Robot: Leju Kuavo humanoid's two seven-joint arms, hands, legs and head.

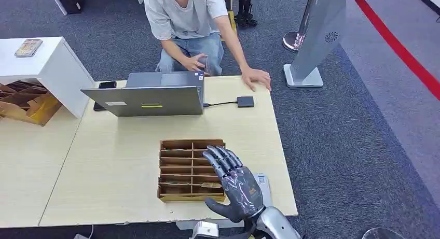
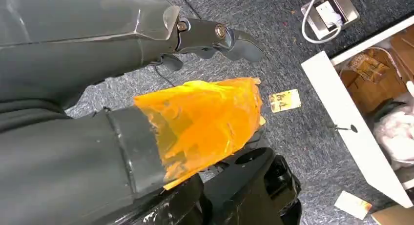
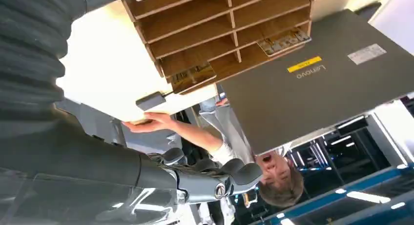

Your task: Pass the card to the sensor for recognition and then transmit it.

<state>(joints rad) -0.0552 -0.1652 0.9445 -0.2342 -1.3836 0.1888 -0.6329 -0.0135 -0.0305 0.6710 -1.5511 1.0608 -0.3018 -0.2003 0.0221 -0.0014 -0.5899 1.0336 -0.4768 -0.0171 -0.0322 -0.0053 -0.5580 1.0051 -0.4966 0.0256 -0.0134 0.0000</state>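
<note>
- While the right hand (image 1: 234,184) hovers released, fingers spread, over the wooden organizer (image 1: 181,171), aim for a card (image 1: 206,185) in the slot just beneath its palm.
- Pinch one card edge only; the sensor (image 1: 245,101) lies well beyond the fingertips on the table (image 1: 119,182).
- Left hand (image 2: 215,37): open.

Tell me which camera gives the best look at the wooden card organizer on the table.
The head view: the whole wooden organizer shows from above, its right hand hovering over one edge. The right wrist view catches part of it, close, with cards in slots. The left wrist view faces carpet.
</note>
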